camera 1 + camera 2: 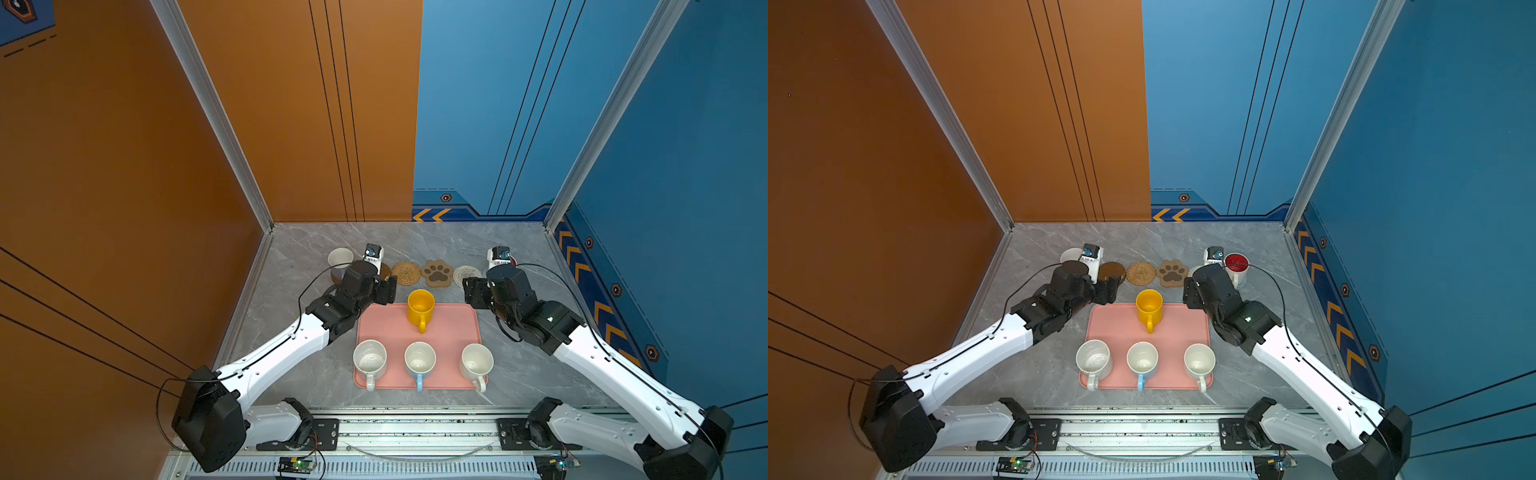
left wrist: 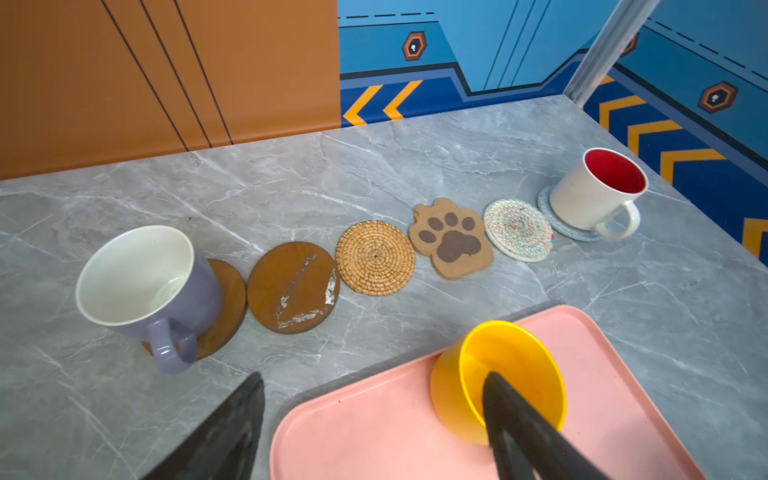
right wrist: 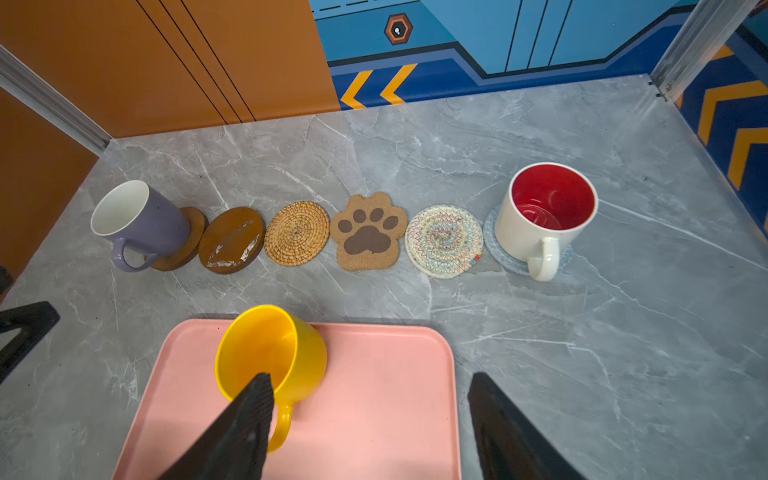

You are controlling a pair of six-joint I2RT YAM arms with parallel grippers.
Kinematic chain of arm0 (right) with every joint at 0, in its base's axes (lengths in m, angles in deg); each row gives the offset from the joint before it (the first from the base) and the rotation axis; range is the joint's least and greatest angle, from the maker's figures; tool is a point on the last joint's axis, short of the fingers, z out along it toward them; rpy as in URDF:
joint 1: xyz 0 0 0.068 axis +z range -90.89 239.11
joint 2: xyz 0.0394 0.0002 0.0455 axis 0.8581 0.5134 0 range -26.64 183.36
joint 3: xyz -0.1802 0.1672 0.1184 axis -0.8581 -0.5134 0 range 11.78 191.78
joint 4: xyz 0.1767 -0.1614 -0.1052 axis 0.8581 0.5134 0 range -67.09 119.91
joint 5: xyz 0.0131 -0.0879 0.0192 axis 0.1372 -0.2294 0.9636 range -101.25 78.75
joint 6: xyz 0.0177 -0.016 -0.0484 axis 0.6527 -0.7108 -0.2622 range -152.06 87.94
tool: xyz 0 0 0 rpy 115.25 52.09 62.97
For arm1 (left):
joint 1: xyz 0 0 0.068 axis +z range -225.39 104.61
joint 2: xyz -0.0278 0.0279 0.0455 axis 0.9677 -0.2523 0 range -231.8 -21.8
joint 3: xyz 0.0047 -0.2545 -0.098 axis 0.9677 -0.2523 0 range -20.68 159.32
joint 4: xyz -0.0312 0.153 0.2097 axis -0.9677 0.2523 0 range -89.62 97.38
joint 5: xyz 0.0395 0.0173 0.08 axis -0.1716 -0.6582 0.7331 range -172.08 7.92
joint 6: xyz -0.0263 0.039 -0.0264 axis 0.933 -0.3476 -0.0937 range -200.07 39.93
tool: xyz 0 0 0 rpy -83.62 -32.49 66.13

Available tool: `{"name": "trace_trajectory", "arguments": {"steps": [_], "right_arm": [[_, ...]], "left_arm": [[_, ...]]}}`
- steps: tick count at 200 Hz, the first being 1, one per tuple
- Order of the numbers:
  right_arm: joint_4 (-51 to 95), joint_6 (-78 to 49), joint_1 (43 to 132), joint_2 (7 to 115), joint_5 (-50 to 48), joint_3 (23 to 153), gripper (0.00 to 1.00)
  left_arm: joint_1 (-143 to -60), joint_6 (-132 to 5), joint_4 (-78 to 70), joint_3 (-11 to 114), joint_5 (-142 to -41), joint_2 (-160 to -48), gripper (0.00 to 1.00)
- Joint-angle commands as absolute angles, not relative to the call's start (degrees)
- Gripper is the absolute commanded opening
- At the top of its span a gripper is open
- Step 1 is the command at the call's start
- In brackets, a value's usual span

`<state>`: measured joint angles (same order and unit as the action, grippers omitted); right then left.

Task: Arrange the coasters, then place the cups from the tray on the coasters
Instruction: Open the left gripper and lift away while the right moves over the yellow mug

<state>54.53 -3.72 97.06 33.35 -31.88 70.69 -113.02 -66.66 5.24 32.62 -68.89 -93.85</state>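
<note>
Coaster point(image 3: 490, 241) half-hidden beneath mug point(image 3: 536, 226)

Grey marble tabletop point(image 3: 582, 353) bears a row of six coasters point(image 3: 296, 238) near the back; pink tray point(image 3: 374, 395) lies in front.

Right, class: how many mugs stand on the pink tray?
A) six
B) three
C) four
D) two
C: the yellow mug, speckled mug, blue-handled mug and plain white mug stand on the tray; the lilac mug and red-lined mug stand off it.
</note>
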Motion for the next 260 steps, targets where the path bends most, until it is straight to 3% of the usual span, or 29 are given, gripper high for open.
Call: {"name": "trace_trajectory", "arguments": {"steps": [1,54,143,260], "right_arm": [[63.39,-3.17,98.9,30.37,-36.13,69.99,0.73],[68.83,1.46,102.58,25.75,-37.13,67.24,0.73],[64.13,6.0,107.12,29.58,-30.97,64.23,0.73],[48.37,6.69,109.43,47.55,-18.55,66.21,0.74]], "left_arm": [[-114.21,-69.14,1.7,30.61,-70.16,-93.39,0.84],[-114.84,-69.24,-0.3,29.85,-72.03,-94.22,0.85],[-115.02,-69.18,-5.78,26.93,-70.13,-93.9,0.85],[-114.57,-68.82,-9.92,24.31,-65.74,-93.31,0.85]]}}
